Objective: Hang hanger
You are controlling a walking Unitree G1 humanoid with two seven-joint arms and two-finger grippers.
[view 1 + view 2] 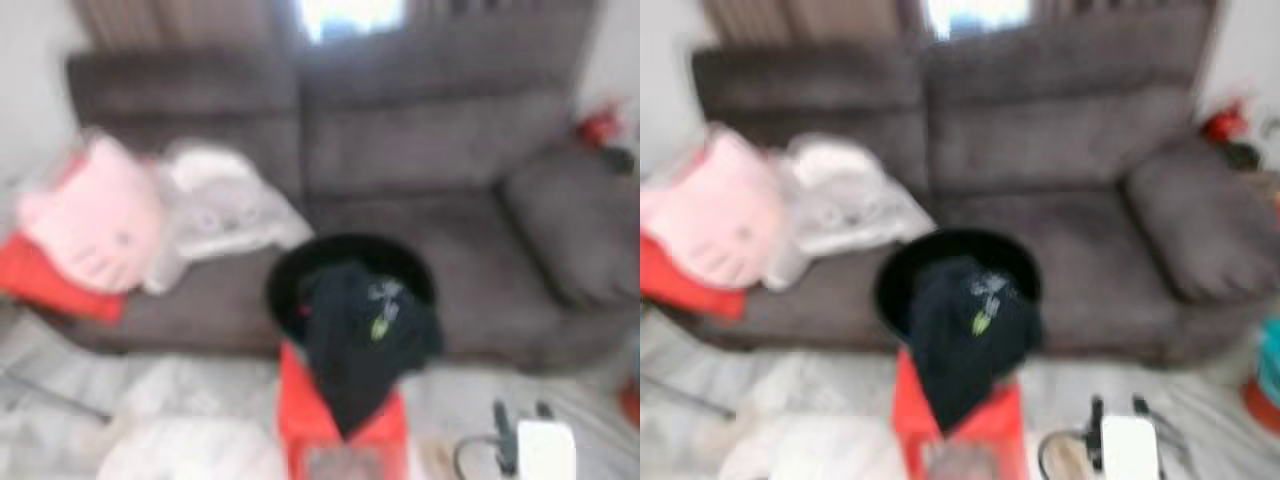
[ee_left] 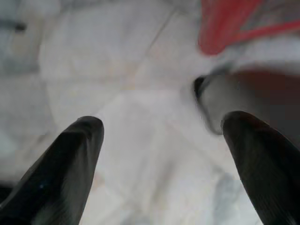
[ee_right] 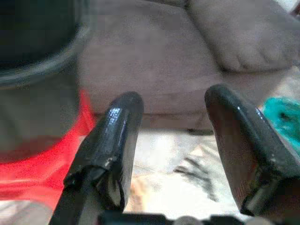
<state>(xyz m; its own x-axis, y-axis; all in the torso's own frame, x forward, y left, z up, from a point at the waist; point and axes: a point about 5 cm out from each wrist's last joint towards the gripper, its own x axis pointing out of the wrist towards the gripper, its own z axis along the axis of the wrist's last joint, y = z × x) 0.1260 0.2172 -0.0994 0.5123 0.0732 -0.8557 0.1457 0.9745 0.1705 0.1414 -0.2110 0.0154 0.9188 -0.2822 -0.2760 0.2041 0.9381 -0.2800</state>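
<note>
The head views are blurred. A black garment (image 1: 365, 335) with a small pale print hangs over the rim of a round black tub (image 1: 300, 265), which stands on a red stool (image 1: 300, 415) in front of the sofa. My right gripper (image 3: 173, 97) is low at the right near the floor, open, with nothing between its fingers (image 1: 500, 425). It faces the sofa front, with the tub and stool to its left. My left gripper (image 2: 164, 122) is open over pale floor, near the red stool (image 2: 225, 23).
A brown sofa (image 1: 430, 150) spans the back, with a pink cat-face cushion (image 1: 95, 215), a red cushion (image 1: 40, 285) and a grey-and-white plush cushion on its left seat. The floor at left is pale marble. A teal object (image 1: 1270, 365) stands at far right.
</note>
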